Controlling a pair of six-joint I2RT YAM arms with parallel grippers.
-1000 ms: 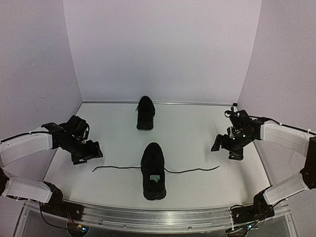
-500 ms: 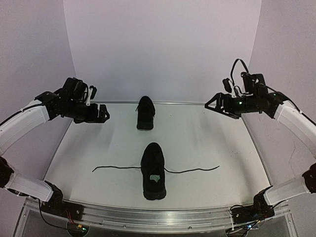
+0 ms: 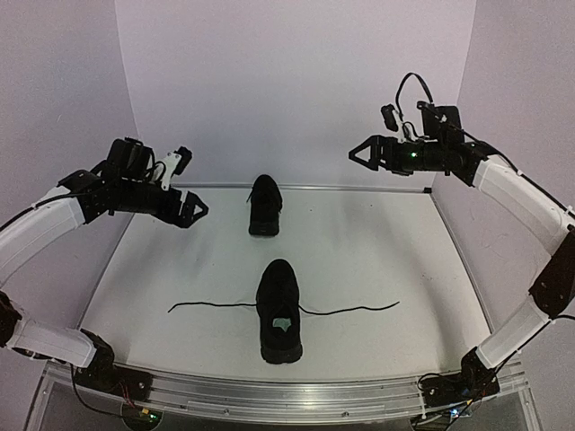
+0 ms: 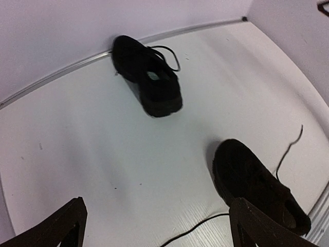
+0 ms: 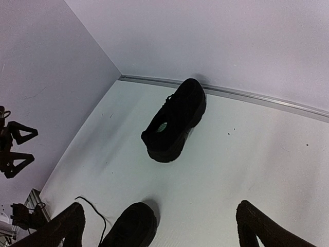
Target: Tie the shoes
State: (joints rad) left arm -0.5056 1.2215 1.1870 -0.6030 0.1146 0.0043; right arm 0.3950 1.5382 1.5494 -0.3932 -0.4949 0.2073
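Two black shoes stand on the white table. The near shoe [image 3: 278,310] shows a pale insole label, and its thin laces lie spread flat to the left [image 3: 207,305] and right [image 3: 359,310]. The far shoe [image 3: 264,205] stands by the back wall. My left gripper [image 3: 190,213] is open and empty, raised high left of the far shoe. My right gripper [image 3: 358,154] is open and empty, raised high at the back right. The left wrist view shows the far shoe [image 4: 149,77], the near shoe [image 4: 257,180] and a lace [image 4: 195,229]. The right wrist view shows both shoes [image 5: 175,118] [image 5: 131,226].
White walls close the table at the back and both sides. A metal rail [image 3: 269,395] runs along the near edge. The left gripper [image 5: 13,146] shows at the left edge of the right wrist view.
Both arms have risen from near the table to high up and swung toward the back wall. The grippers stay open. The shoes and laces have not moved.
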